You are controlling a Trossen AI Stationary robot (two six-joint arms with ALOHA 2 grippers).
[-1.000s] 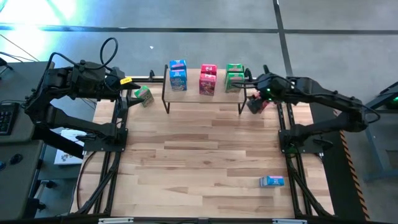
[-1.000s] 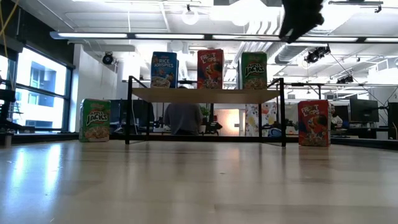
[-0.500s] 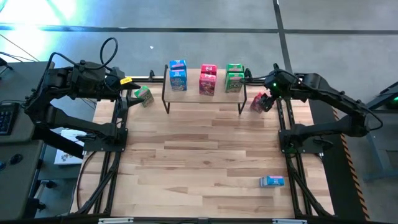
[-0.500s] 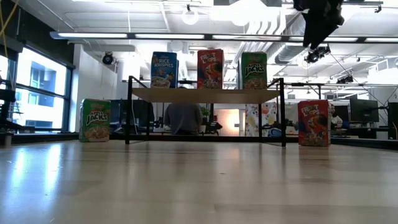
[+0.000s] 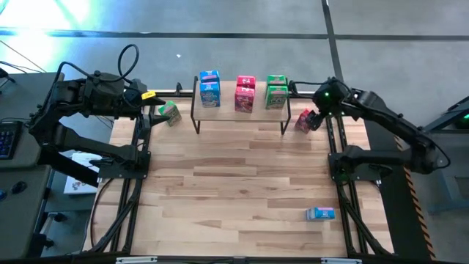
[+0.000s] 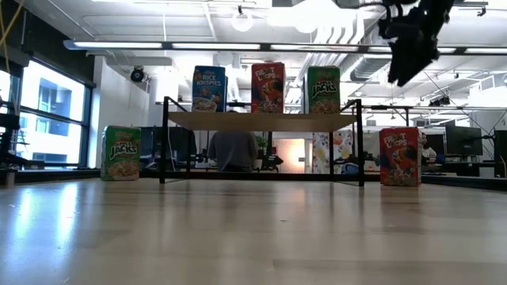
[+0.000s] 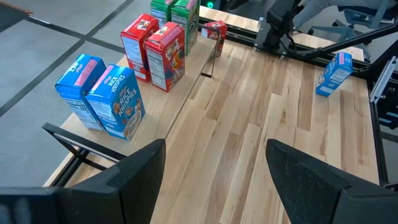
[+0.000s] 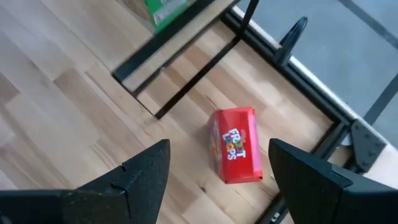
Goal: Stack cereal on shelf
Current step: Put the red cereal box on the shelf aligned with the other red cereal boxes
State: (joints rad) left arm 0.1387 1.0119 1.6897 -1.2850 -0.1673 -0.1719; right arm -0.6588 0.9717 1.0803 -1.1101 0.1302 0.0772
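The light-wood shelf (image 5: 240, 110) on black legs stands at the table's far edge and carries blue (image 5: 209, 88), pink-red (image 5: 245, 94) and green (image 5: 276, 92) cereal boxes standing upright. A green box (image 5: 169, 112) stands on the table left of the shelf. A red box (image 5: 305, 121) stands upright right of it, and a blue box (image 5: 320, 213) lies near the right front. My right gripper (image 5: 319, 105) hangs open above the red box (image 8: 236, 146), touching nothing. My left gripper (image 5: 152, 97) waits open by the far left corner.
The shelf's black right leg (image 8: 193, 81) stands close beside the red box. Black frame rails (image 5: 333, 139) run along both table sides. The middle and near planks (image 5: 234, 183) hold only the blue box. A person (image 6: 232, 149) sits in the room behind the shelf.
My right gripper has moved from directly over the red box toward the table's far right, uncovering it in the high view. The red box has stayed standing in its place. The left arm has kept still.
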